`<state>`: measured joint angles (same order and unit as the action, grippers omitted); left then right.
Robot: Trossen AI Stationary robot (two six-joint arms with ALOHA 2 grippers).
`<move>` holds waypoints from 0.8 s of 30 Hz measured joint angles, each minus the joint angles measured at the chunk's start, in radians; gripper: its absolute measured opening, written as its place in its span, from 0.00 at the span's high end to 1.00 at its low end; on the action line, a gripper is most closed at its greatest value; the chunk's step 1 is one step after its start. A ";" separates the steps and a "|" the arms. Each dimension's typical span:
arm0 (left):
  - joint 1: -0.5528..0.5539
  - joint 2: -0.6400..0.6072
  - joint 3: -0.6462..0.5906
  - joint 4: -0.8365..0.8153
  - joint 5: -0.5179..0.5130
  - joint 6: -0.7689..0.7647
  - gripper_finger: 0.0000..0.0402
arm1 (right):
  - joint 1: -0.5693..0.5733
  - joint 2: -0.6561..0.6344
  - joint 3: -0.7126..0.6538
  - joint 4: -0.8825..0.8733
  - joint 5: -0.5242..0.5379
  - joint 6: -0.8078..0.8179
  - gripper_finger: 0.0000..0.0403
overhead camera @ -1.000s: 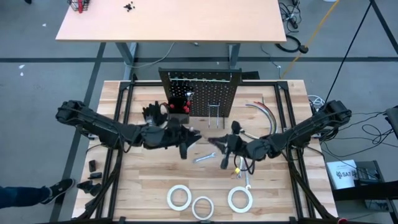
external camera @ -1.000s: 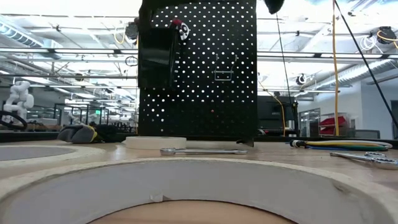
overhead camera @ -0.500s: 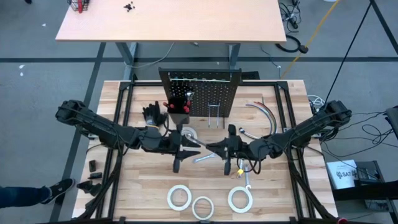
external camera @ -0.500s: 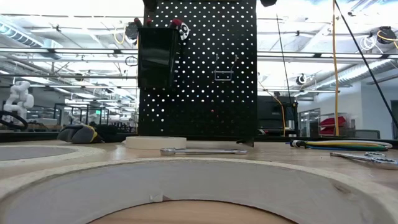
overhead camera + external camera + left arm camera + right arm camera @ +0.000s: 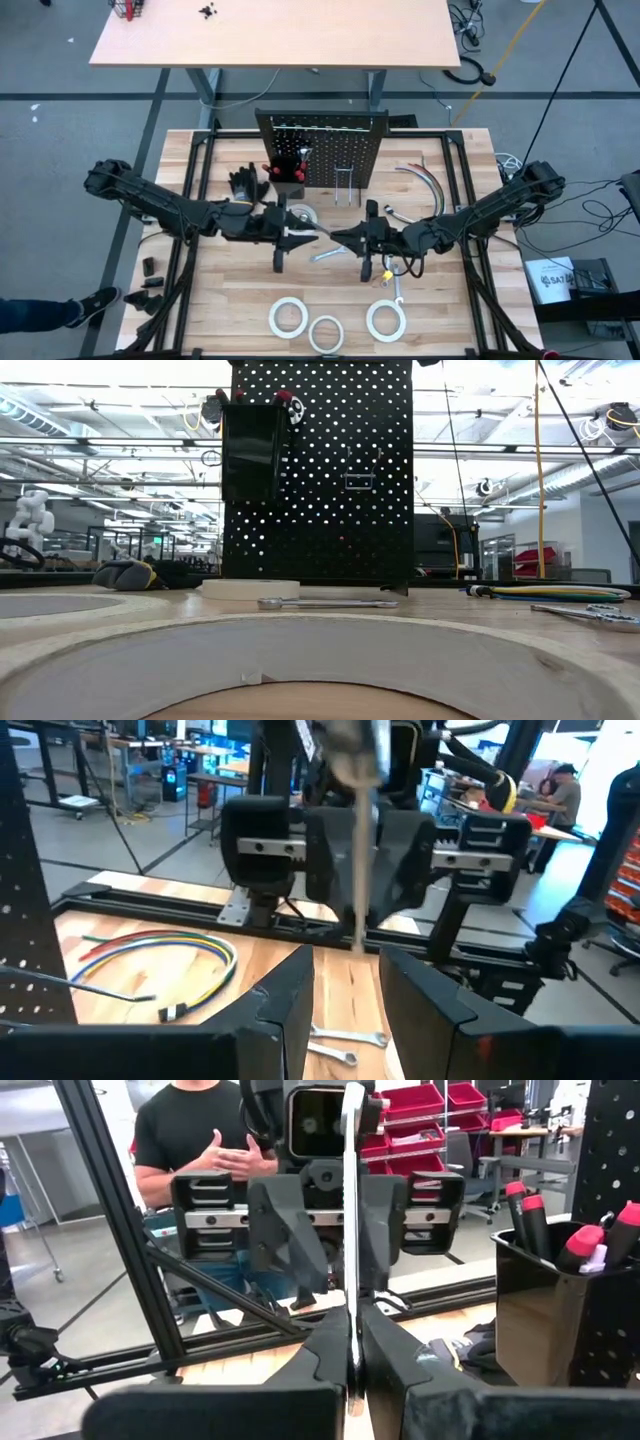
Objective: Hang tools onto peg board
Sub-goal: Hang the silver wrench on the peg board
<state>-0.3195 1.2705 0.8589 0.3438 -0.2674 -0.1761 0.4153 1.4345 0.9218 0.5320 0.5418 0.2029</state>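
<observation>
Centrally, over the table (image 5: 230,300) and in front of the peg board (image 5: 330,140), the two grippers are shown facing each other tip to tip. A small silver wrench (image 5: 350,1230) is pinched edge-on between the closed fingers of the right gripper (image 5: 352,1360). The fingers of the left gripper (image 5: 345,990) are seen parted, with the same wrench standing between them and a gap on either side. A second wrench (image 5: 325,255) is laid flat on the tabletop just below the grippers. One tape roll (image 5: 303,215) is placed near the board's foot, and three tape rolls (image 5: 326,333) are ranged along the near edge. Red-handled screwdrivers (image 5: 525,1205) are held upright in the board's black bin (image 5: 535,1315).
</observation>
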 joint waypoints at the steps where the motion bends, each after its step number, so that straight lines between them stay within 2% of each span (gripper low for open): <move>1: 0.000 0.000 0.000 0.006 0.000 0.000 0.71 | 0.000 0.000 0.000 0.000 0.000 0.002 0.98; 15: 0.019 0.000 0.000 0.120 -0.010 0.000 0.71 | -0.001 0.000 0.000 0.004 -0.020 0.021 0.98; 24: 0.018 0.000 0.000 0.175 0.029 0.015 0.72 | 0.000 0.000 0.000 0.001 -0.021 0.021 0.98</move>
<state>-0.3016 1.2701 0.8589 0.5190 -0.2382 -0.1607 0.4151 1.4345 0.9218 0.5334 0.5204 0.2237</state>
